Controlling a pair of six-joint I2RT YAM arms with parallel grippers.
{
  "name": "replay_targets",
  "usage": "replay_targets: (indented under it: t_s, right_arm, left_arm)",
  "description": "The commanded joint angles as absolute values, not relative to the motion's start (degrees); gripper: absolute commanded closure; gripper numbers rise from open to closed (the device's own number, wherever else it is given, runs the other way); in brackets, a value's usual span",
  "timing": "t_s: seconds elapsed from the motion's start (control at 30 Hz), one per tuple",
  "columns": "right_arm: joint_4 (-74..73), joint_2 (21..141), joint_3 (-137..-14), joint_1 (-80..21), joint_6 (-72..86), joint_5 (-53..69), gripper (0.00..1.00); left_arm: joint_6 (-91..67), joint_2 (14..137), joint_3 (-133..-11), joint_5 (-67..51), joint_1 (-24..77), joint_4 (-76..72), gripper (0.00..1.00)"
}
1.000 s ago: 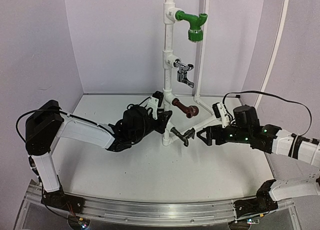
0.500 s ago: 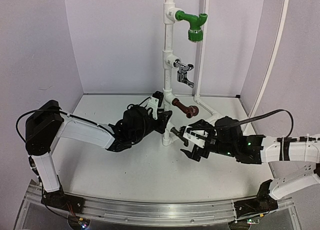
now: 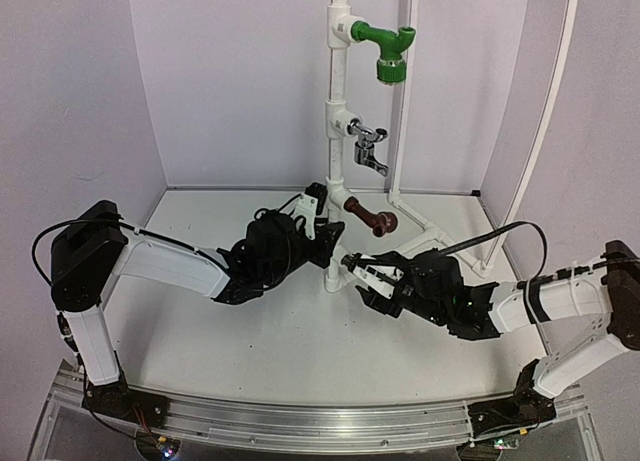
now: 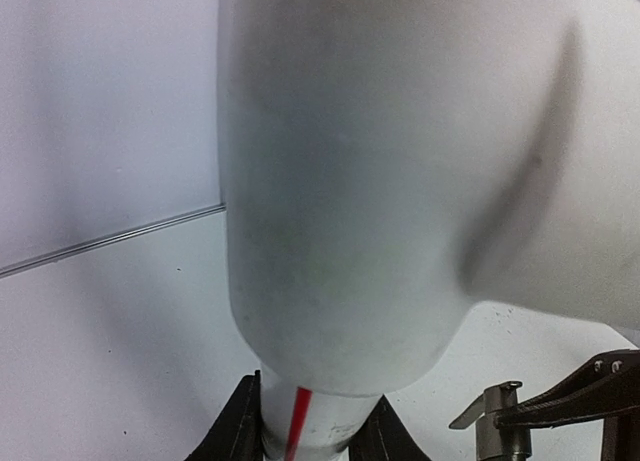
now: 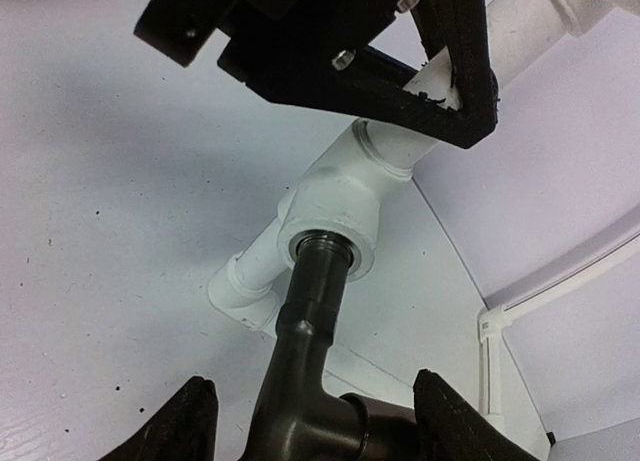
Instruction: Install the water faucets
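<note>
The dark grey faucet (image 5: pixel 312 321) sat seated in the lowest white tee fitting (image 5: pixel 335 206). The right gripper (image 5: pixel 318 406) had its jaws released, straddling the faucet. The left gripper (image 4: pixel 312 431) jaws clenched the white pipe (image 4: pixel 330 231).

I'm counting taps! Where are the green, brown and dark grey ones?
Green plastic water faucet (image 3: pixel 384 41), top external view, on its body.
Brown water faucet (image 3: pixel 374 220), top external view, on its body.
Dark grey water faucet (image 5: pixel 312 316), right wrist view, on its neck.
</note>
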State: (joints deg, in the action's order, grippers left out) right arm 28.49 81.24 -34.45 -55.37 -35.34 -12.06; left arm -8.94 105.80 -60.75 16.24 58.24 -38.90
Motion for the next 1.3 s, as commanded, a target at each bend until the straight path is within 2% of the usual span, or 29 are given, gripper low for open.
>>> replay_targets:
  t_s: [0.0,0.17,0.3,0.4,0.47,0.53,0.63,0.7,0.87,1.03,1.1,1.17,1.27]
  right_arm:
    - [36.8,83.1,-32.5,-54.8,-26.3,-16.1,0.35]
    - [38.0,85.6,-32.9,-54.8,-18.9,-14.1,0.44]
    - [43.6,87.3,-29.9,-53.9,-5.4,-13.2,0.48]
    - [48.9,88.4,-26.6,-52.2,11.5,-12.7,0.69]
    - [52.2,89.1,-25.1,-51.8,20.0,-11.5,0.74]
    - [54.3,89.0,-24.8,-51.8,24.3,-8.6,0.66]
    - [53.5,85.9,-25.1,-51.7,25.3,-6.2,0.42]
    - [49.9,83.3,-25.8,-51.7,21.3,-4.0,0.33]
    - [41.8,82.7,-28.9,-52.2,5.8,4.0,0.22]
    - [42.1,87.0,-31.5,-52.6,2.1,0.0,0.19]
    - [44.2,87.7,-31.8,-52.6,4.6,-4.5,0.27]
    - [44.6,89.3,-32.9,-52.6,8.1,-9.6,0.50]
    - [45.4,90.7,-33.4,-52.6,14.8,-10.7,0.67]
  left_arm:
    - [-13.1,108.0,-60.0,16.0,58.3,-29.0,1.00]
    - [-13.2,107.9,-60.2,15.8,58.3,-29.0,1.00]
    - [-13.2,107.6,-60.2,15.8,58.3,-29.0,1.00]
    - [-13.2,107.7,-60.2,15.8,58.3,-29.0,1.00]
    - [-13.3,107.7,-60.2,15.6,58.3,-29.0,1.00]
    - [-13.2,107.6,-60.2,15.6,58.3,-28.9,1.00]
    - [-13.0,107.4,-60.3,15.6,58.3,-28.8,1.00]
    - [-13.0,107.3,-60.3,15.6,58.3,-28.8,1.00]
    - [-13.1,107.6,-60.4,15.4,58.3,-28.8,1.00]
    - [-13.3,107.6,-60.3,15.4,58.3,-28.8,1.00]
    - [-13.3,107.3,-60.1,15.6,58.3,-28.7,1.00]
    - [-13.2,107.4,-60.1,15.7,58.3,-28.7,1.00]
    - [-13.1,107.4,-60.2,15.6,58.3,-28.7,1.00]
